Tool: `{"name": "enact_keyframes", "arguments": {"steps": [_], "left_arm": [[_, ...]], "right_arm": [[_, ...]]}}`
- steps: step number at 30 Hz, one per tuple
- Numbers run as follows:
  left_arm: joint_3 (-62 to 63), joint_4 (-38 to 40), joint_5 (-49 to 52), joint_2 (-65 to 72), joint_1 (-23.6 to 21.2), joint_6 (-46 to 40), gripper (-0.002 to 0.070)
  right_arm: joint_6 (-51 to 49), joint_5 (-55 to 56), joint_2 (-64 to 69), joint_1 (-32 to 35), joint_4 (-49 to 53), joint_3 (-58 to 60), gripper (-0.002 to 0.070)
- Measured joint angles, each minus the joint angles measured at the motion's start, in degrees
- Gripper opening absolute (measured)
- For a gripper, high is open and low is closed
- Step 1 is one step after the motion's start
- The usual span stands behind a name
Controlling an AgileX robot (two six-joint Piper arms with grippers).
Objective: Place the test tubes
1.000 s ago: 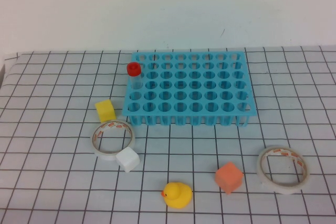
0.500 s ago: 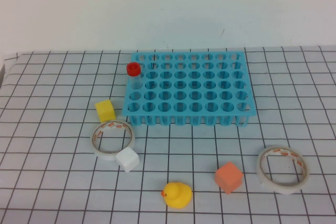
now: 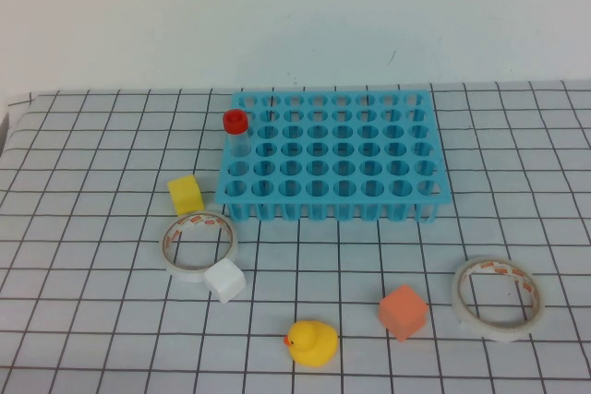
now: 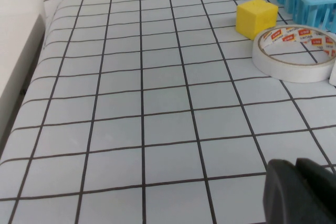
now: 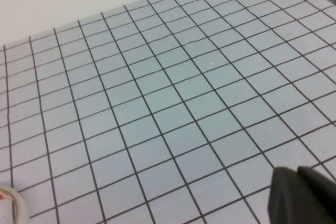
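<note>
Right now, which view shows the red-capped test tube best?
The high view: the red-capped test tube stands upright at the left edge of the blue rack. Neither wrist view shows it; the left claw and right claw, both shut, hang over the table.

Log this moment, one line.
left gripper shut, low over table | right gripper shut, low over table | test tube upright in rack, left column

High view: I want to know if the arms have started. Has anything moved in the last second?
Nothing visibly changed. The red-capped test tube stands at the left edge of the blue rack as before. Both grippers stay shut outside the high view: the left gripper near the tape roll, the right gripper over the grid cloth.
</note>
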State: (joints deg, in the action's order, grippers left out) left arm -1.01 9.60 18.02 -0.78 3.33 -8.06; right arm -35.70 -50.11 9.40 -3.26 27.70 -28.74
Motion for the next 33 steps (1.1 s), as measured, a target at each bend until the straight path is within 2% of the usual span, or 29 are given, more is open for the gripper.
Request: {"name": "enact_keyframes", "arguments": {"steps": [10, 14, 19, 22, 28, 33], "left_arm": [[0.0, 0.0, 0.0, 0.0, 0.0, -0.1, -0.0001], [0.0, 0.0, 0.0, 0.0, 0.0, -0.3, -0.0001], [0.0, 0.0, 0.0, 0.0, 0.0, -0.3, -0.0001], [0.0, 0.0, 0.0, 0.0, 0.0, -0.3, -0.0001], [0.0, 0.0, 0.0, 0.0, 0.0, -0.3, -0.0001], [0.0, 0.0, 0.0, 0.0, 0.0, -0.3, -0.0001]], "right_arm": [[2.2, 0.0, 1.0, 0.0, -0.1, 0.6, -0.0001], [14.3, 1.4, -2.5, 0.0, -1.9, 0.6, -0.0001], [38.5, 6.1, -7.4, 0.1, -12.9, 0.6, -0.0001], [48.7, 9.6, -9.1, 1.0, -19.9, 0.8, -0.0001], [59.7, 17.9, -9.6, 3.1, -32.5, 1.3, -0.0001], [60.9, 26.2, -10.2, 4.0, -34.4, 6.5, -0.0001]]}}
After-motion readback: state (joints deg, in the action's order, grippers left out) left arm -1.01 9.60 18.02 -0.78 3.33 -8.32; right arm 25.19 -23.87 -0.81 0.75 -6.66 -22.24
